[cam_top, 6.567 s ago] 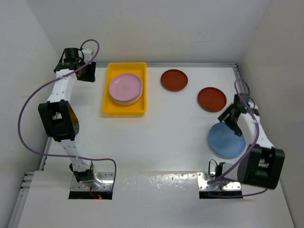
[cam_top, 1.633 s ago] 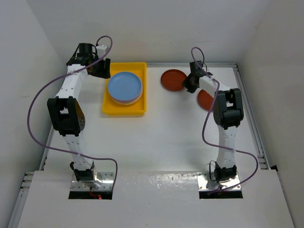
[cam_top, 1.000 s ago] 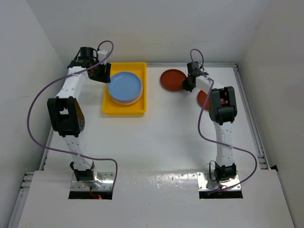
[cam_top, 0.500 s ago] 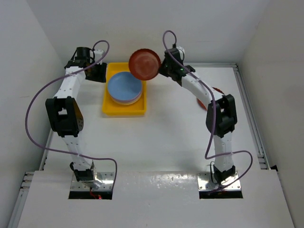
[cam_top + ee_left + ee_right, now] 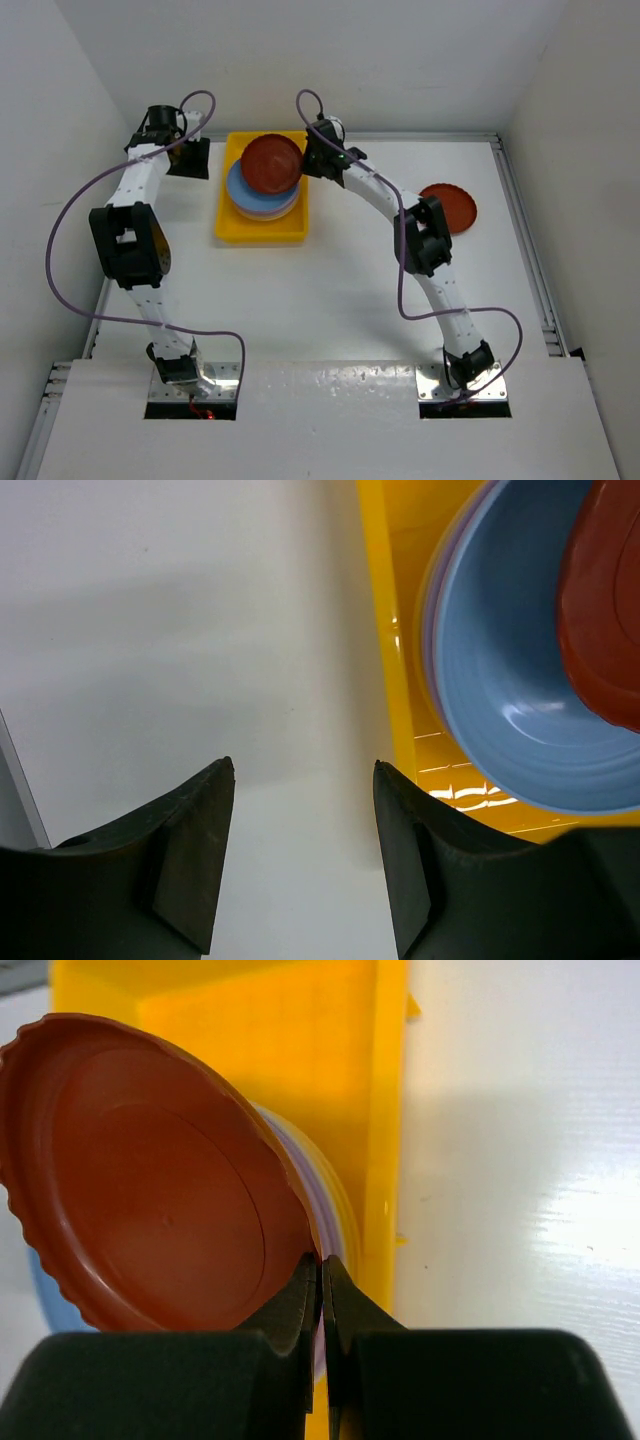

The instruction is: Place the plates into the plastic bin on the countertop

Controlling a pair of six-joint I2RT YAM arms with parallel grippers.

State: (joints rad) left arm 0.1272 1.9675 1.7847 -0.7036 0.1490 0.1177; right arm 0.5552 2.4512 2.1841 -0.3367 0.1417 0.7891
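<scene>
A brown-red plate (image 5: 272,163) hangs tilted over the yellow plastic bin (image 5: 232,228), above the blue plate (image 5: 250,197) that tops the stack inside. My right gripper (image 5: 306,163) is shut on this plate's right rim; the right wrist view shows the brown-red plate (image 5: 150,1180) pinched at the right gripper (image 5: 321,1258). A second brown-red plate (image 5: 449,208) lies on the countertop (image 5: 340,290) at the right. My left gripper (image 5: 190,160) is open beside the bin's left wall; in the left wrist view the left gripper (image 5: 303,770) holds nothing, with the blue plate (image 5: 500,690) to its right.
Metal rails (image 5: 520,230) run along the countertop's right and far edges. White walls close in on both sides and at the back. Purple cables (image 5: 60,240) loop from both arms.
My right arm picked up the far brown-red plate and swung it left, from the countertop to above the stack in the bin. My left gripper drew back slightly from the bin.
</scene>
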